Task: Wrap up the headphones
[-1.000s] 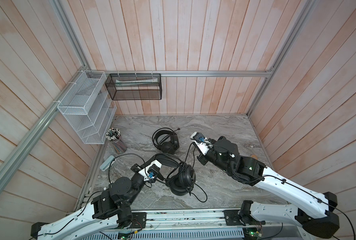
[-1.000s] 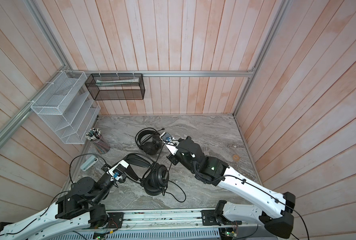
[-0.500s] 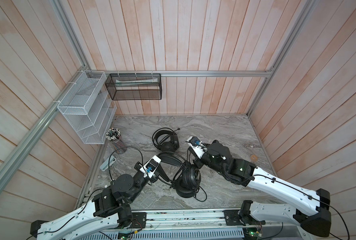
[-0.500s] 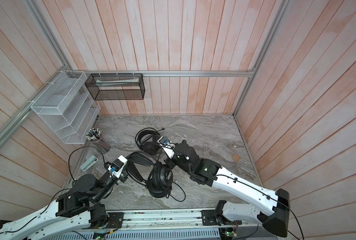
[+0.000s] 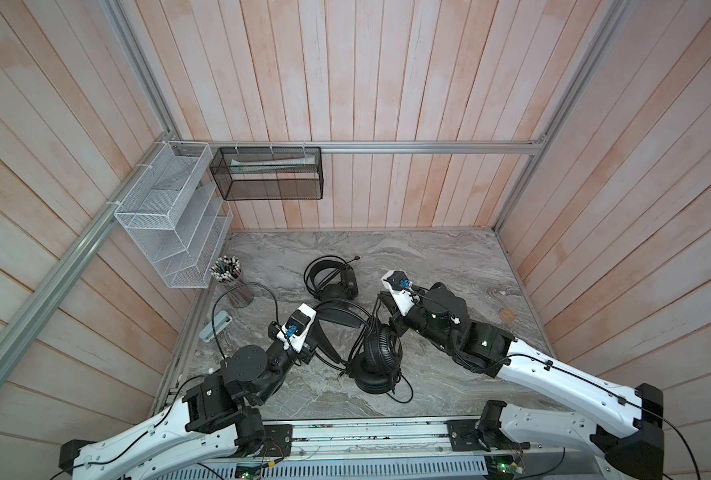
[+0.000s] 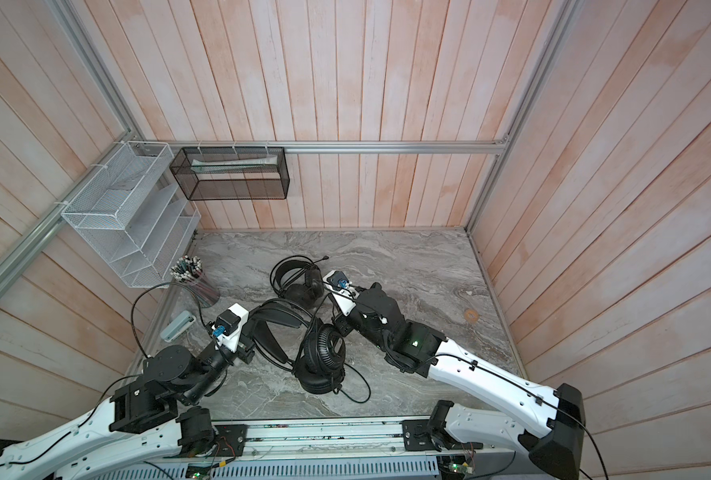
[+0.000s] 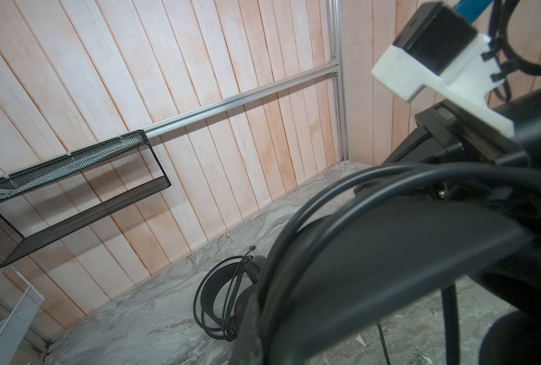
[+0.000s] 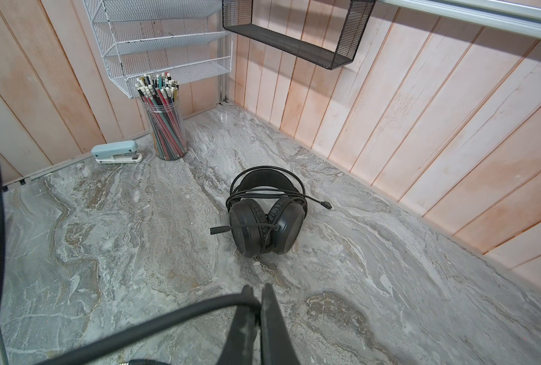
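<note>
The grille-backed headphones [image 5: 380,357] stand on their cups at the front middle of the marble table in both top views, and loose cable [image 5: 403,395] trails off toward the front edge. My left gripper [image 5: 318,343] is shut on their headband [image 7: 389,268], which fills the left wrist view. My right gripper [image 8: 257,289] is shut on this headset's thin black cable [image 8: 168,319], raised just right of the headband [image 5: 382,305]. The second headphones [image 8: 264,221], smooth-cupped with a boom mic, lie behind with cable coiled round them [image 5: 333,282].
A cup of pencils [image 5: 237,286] and a pale blue stapler [image 5: 216,326] sit at the table's left edge. A white wire rack [image 5: 170,224] and a black mesh basket [image 5: 270,174] hang on the walls. A small brown ring [image 5: 507,316] lies at the right.
My left gripper has lifted the headband slightly toward the back, and the cups have shifted right and turned more upright. My right gripper, holding the cable, swung left, then eased back a little.
</note>
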Tool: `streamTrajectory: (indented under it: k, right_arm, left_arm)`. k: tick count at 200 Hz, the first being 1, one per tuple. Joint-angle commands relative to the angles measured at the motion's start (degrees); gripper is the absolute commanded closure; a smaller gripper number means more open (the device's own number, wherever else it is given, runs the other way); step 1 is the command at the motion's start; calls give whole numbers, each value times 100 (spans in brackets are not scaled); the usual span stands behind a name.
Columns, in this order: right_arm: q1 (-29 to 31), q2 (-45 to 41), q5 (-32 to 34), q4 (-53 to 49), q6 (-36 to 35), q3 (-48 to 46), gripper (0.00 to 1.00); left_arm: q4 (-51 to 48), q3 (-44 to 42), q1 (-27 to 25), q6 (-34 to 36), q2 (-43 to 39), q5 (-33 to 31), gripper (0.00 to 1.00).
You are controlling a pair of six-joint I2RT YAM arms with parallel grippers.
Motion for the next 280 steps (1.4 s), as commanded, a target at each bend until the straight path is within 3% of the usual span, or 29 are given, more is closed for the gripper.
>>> streamTrajectory:
  k: [1,39,141,195,249,280]
  right_arm:
    - [-57,73,75,-123,184,-221,100]
    - [-68,-63,-53,-108,270,-294,94]
    - [-199,-618,219,185,572,-620,58]
    - [-368,-1091,182,335,803,-923,52]
    - [-406,-1338,-674,783,1089,-1526,45]
    - [-415,-1566,-794,1277,1306,-2002,39]
  left_arm:
    - [1723,461,-64,-1086,-87,506,100]
    - [1905,517,-63,-1212,-34,381,100]
    - [2047,764,-64,-1722,35,69,100]
    - [1825,1019,-62,-2063,191,-65,100]
    - [1785,1379,-63,-2291,487,-188,100]
    - [1859,1441,-63,-2393,548,-191,100]
